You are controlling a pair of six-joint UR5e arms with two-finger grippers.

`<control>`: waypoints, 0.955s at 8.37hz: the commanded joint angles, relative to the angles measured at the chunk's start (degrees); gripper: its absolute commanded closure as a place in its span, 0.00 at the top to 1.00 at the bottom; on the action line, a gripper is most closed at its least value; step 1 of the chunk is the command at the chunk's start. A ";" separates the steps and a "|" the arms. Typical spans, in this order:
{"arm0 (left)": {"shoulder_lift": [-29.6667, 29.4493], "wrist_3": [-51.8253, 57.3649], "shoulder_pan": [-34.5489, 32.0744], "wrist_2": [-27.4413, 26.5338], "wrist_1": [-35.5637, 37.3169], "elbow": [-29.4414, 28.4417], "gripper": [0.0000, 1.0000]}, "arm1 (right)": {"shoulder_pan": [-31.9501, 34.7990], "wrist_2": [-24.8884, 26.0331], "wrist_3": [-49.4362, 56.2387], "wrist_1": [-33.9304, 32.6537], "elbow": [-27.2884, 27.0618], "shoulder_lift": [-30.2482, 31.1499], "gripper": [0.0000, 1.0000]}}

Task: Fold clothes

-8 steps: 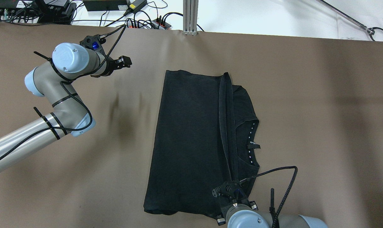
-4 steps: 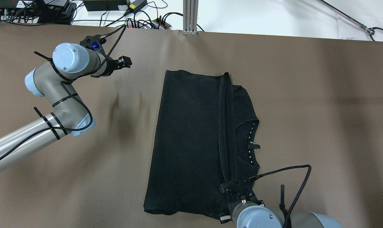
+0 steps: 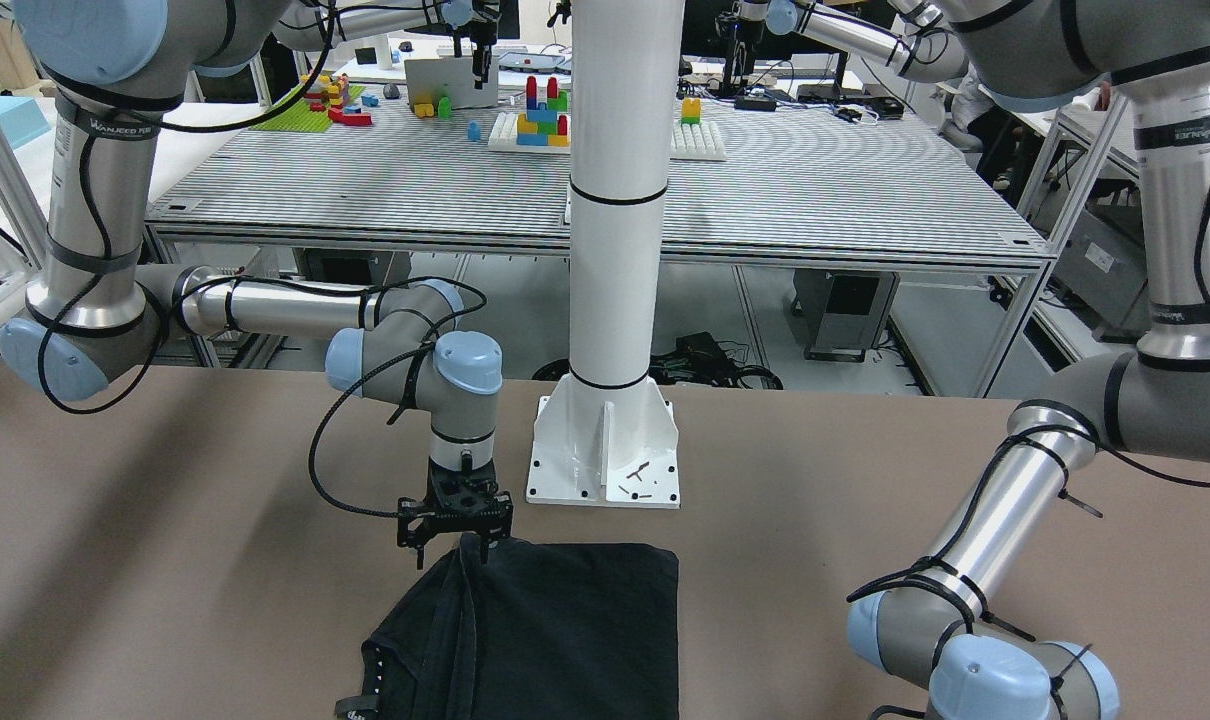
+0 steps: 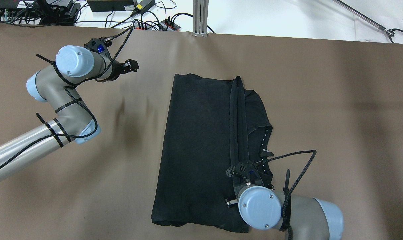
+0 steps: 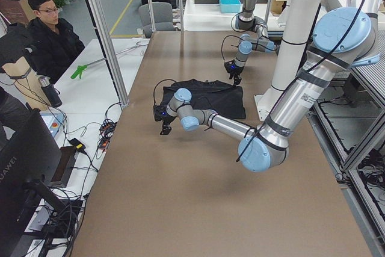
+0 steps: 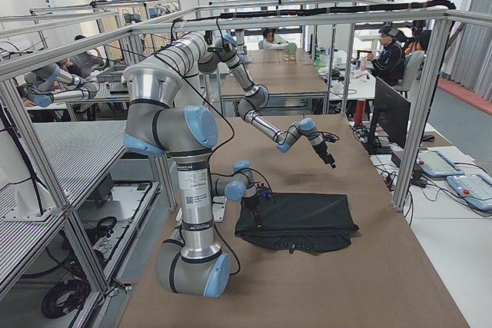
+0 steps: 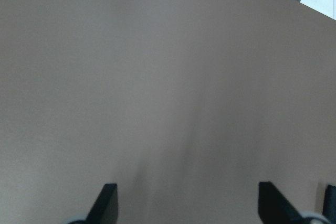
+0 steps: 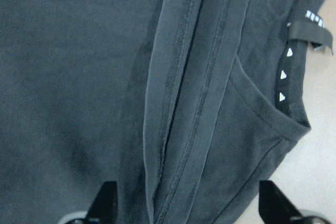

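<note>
Judging by how things lay, the step in hand was taking hold of the folded-over edge for the next fold. The left pincer [image 7: 189, 205] hung well out from the white round pillar on its bolted base plate [image 3: 605, 455], off to the robot's left of it. Its jaws were spread over the bare brown bench [image 4: 321, 116] and pinched nothing. It would probably need to come across to the edge's far end, so that both ends rose together.

The black, soft, matte fabric garment [image 4: 198, 143] lay flat on the bench just in front of the pillar's base, near it but apart. The right pincer [image 8: 189, 205] hovered close in front of that base, slightly to the robot's right of it. Its jaws were spread astride the stitched band [image 8: 194, 93] and gripped nothing. The sound way was to drop straight, close on every layer of the band rather than the top one alone, and carry low, since the cloth looked limp and likely to sag.

The garment looked like a T-shirt folded lengthwise into a long, smooth panel with few creases. On its side to the robot's right of the pillar, the curved neckline [image 8: 252, 85] showed beyond the band, edged with small white triangle marks [image 8: 286, 74] and a black label tab [image 8: 312, 27].
</note>
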State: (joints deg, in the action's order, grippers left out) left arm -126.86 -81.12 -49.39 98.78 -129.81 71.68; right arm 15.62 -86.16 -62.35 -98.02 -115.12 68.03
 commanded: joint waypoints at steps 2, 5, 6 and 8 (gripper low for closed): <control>0.03 0.00 0.08 -0.08 0.00 -0.14 0.94 | 2.31 -0.06 2.94 0.38 3.76 -2.12 0.94; 0.12 0.09 0.08 -0.08 0.00 -0.49 0.94 | 2.23 0.03 2.85 0.72 4.99 -2.12 0.94; 0.12 0.00 0.17 -0.08 0.00 -0.40 0.94 | 2.14 0.03 2.77 1.51 5.08 -2.12 0.94; 0.12 0.00 0.26 -0.16 0.00 -0.40 0.94 | 1.96 0.03 2.94 2.40 5.17 -2.12 0.94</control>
State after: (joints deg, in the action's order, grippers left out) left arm -126.74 -81.10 -49.19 98.70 -129.81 71.29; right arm 17.70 -86.14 -59.61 -96.42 -110.10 65.92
